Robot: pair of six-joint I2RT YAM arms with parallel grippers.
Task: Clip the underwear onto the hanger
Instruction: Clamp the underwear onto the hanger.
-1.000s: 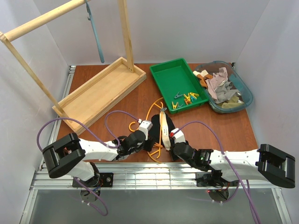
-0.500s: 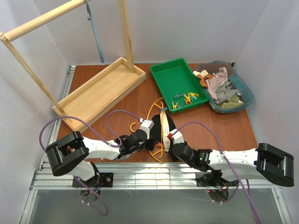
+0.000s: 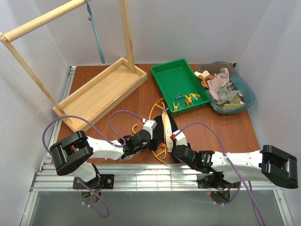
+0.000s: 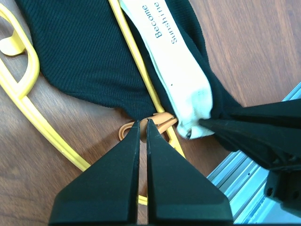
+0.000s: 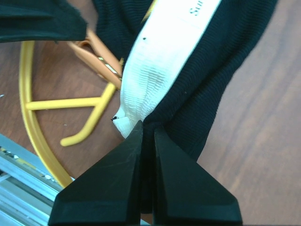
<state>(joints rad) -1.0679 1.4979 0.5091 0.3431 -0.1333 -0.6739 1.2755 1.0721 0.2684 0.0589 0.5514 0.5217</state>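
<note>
left fingers (image 4: 113,183) are closed, tips touching an orange clothespin (image 4: 162,120) by the hanger (image 4: 47,129); grip unclear. right fingers (image 5: 188,188) pinch the underwear (image 5: 225,61), likely soft, limp, best held at its waistband (image 5: 160,61). overhead, both lie at six o'clock on the counter (image 3: 225,127).

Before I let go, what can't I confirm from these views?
- Left wrist view: whether the clothespin bites both hanger and underwear; the fabric covers its mouth.
- Left wrist view: whether the left end effector actually holds the clothespin; its own fingertips cover the contact.
- Top view: clothespin too small to see.
</note>
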